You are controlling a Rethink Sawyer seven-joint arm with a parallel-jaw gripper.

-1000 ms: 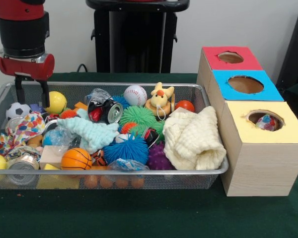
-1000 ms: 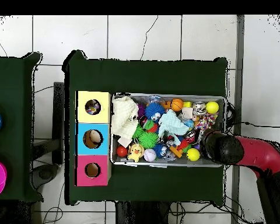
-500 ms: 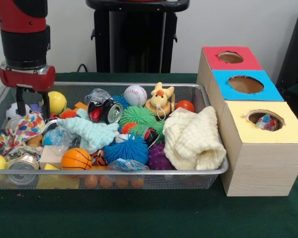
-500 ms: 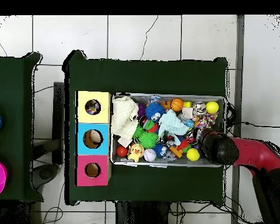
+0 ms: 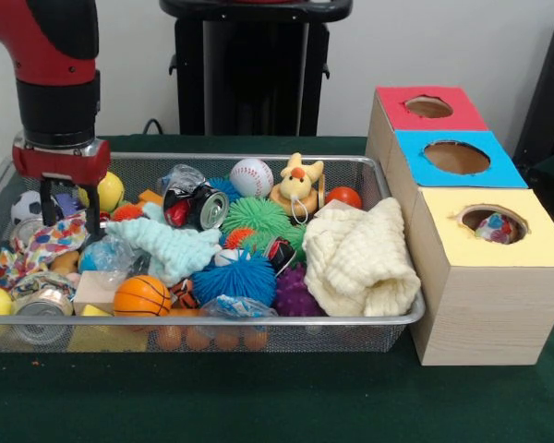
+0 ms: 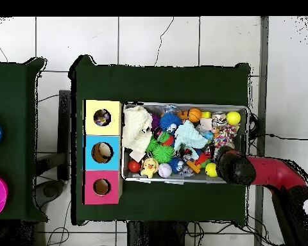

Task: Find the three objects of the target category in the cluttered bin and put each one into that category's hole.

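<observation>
Nothing here can be read: any print on the crushed can (image 5: 196, 205) is too small to make out.

Gripper (image 5: 71, 205) down inside wire bin (image 5: 388, 318) at its left end, fingers (image 5: 46, 199) spread in front of a small bluish item, just above patterned cloth (image 5: 39, 245). Yellow ball (image 5: 109, 191) just beside it, partly hidden. Three-hole box (image 5: 462, 198) touching bin's right side; something multicoloured visible in yellow hole (image 5: 492, 224).
</observation>
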